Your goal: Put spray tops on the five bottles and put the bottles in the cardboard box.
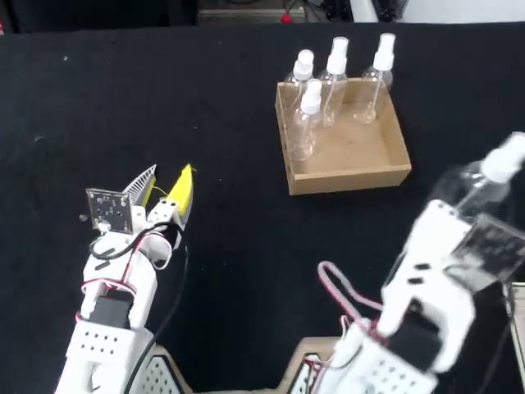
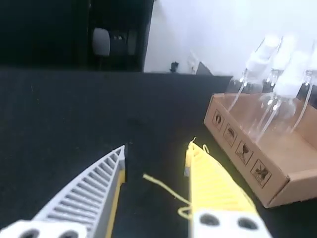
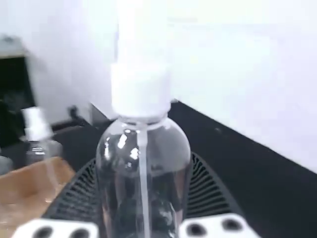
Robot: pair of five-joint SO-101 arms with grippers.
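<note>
The cardboard box (image 1: 349,168) sits at the back right of the black table with several clear bottles (image 1: 332,78) standing in it, each with a white spray top. My right gripper (image 1: 469,205) is raised off the table to the right of the box and is shut on another clear bottle (image 1: 484,176) that carries a white spray top (image 1: 507,158). In the right wrist view that bottle (image 3: 143,158) stands upright between the black fingers (image 3: 208,186). My left gripper (image 1: 170,174) stands open at the left, low over the cloth, holding nothing; its grey and yellow fingers (image 2: 213,183) point toward the table's far edge.
Black cloth (image 1: 123,98) covers the whole table. The box's front right part (image 1: 361,148) is bare cardboard. Beyond the table's far edge stand a white wall (image 2: 208,29) and dark equipment (image 2: 106,42).
</note>
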